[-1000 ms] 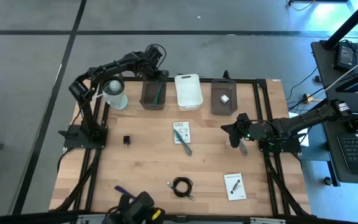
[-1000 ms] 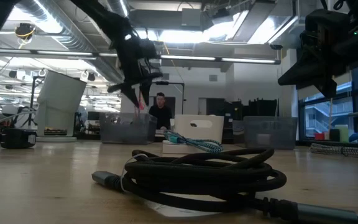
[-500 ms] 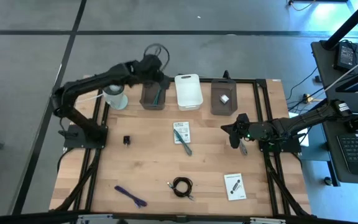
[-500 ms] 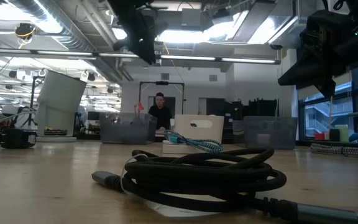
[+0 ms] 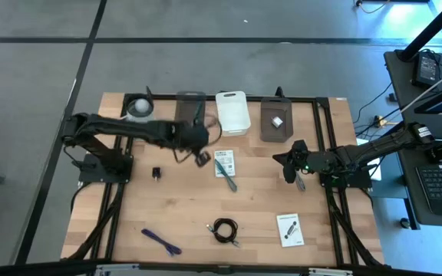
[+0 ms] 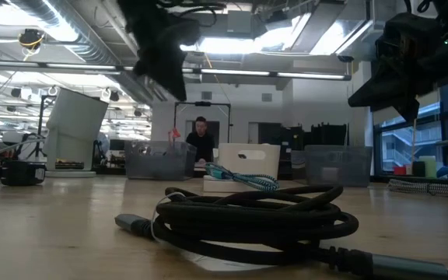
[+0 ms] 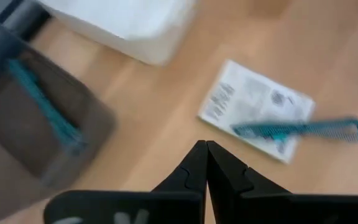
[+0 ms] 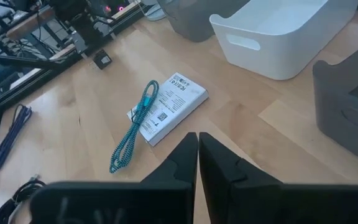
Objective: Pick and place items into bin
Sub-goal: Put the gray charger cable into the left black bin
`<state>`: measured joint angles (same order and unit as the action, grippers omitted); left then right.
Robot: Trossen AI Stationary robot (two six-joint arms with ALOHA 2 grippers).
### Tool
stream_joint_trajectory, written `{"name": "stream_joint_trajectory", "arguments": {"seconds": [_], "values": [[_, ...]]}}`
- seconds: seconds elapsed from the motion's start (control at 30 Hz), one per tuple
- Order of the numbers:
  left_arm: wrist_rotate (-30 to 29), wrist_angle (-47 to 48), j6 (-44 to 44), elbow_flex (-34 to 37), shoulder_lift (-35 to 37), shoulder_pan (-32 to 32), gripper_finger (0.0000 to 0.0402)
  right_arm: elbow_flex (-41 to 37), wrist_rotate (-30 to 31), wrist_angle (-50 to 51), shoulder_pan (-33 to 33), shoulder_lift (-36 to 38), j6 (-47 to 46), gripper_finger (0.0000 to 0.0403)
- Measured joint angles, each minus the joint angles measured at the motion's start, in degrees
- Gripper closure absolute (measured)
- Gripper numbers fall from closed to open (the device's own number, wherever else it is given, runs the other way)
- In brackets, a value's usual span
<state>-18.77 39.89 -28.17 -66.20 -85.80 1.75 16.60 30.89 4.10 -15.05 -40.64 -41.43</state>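
Teal cable [image 5: 225, 175] lies across a white box [image 5: 222, 161] at mid-desk, just in front of the white bin [image 5: 232, 112]; a second teal cable [image 7: 42, 104] already sits in the dark bin [image 5: 189, 113] at the far edge. Tiny black block [image 5: 156, 173] left of centre. Purple cable [image 5: 159, 241], coiled cable [image 5: 224, 229] and white card [image 5: 288, 228] along the near edge.

Left pincer [image 5: 201, 157] hangs just beside the box, fingers together, nothing between them. Right pincer [image 5: 288, 168] waits near the right edge, also shut, empty.

Risks, as I judge them: closed fingers coming down on the teal cable would only shove it; cable and box overlap, so a grab may drag the box along.

Left wrist view is smeared. The low view has the coiled cable in front.
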Motion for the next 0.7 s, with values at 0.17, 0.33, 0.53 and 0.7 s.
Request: {"name": "stream_joint_trajectory", "arguments": {"seconds": [0.17, 0.33, 0.53, 0.7], "values": [[-0.5, -14.5, 3.0, 8.2, 0.0, -7.0, 0.0399, 0.0, 0.0, -0.4, 0.0, 0.0, -0.2, 0.0382], [-0.6, -31.1, 8.2, 16.1, 1.5, -11.6, 0.0399, 0.0, 0.1, -2.3, 0.0, 0.0, -0.1, 0.0382], [1.7, -44.6, 13.4, 26.2, 9.7, -13.1, 0.0400, 0.0, 0.1, -4.3, 0.0, 0.0, -0.1, 0.0382], [2.3, -47.5, 13.0, 33.0, 20.1, -13.0, 0.0400, 0.0, 0.2, -6.2, 0.0, 0.0, -0.3, 0.0382]]}}
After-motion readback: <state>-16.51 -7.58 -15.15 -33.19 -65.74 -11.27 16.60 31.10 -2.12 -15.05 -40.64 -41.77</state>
